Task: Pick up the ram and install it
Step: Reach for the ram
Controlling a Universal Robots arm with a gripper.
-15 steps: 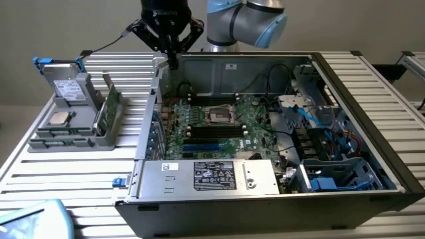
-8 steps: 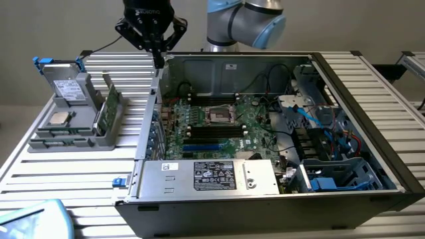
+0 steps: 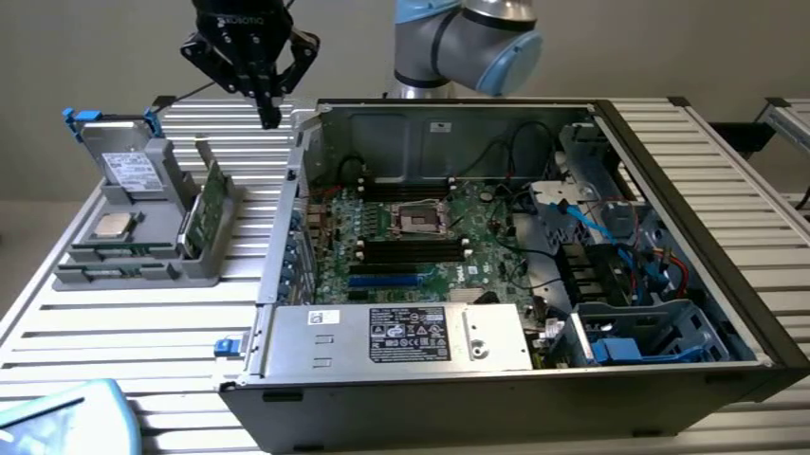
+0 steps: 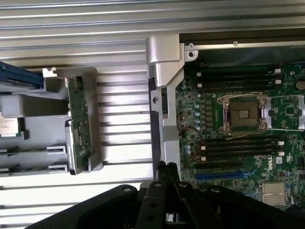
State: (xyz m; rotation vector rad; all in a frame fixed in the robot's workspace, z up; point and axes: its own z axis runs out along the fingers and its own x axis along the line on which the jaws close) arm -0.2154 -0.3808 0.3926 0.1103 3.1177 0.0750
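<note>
My gripper (image 3: 268, 112) is clenched on nothing, its fingers pressed together. It hangs above the slatted table (image 3: 152, 327), between the grey holder (image 3: 89, 275) and the open computer case (image 3: 506, 417). The ram (image 3: 121, 250) is hard to make out. Only a thin green strip shows, sunk in a slot of the holder just in front of the silver chip (image 3: 114, 225). Its long axis runs across the exterior view, left to right. In the same holder the wider green card (image 3: 200, 204) stands on its edge.

White Dell logo printed on the green mobo (image 4: 269, 162). PSU label (image 3: 408, 334) carries fine print & marks, too small to read.
</note>
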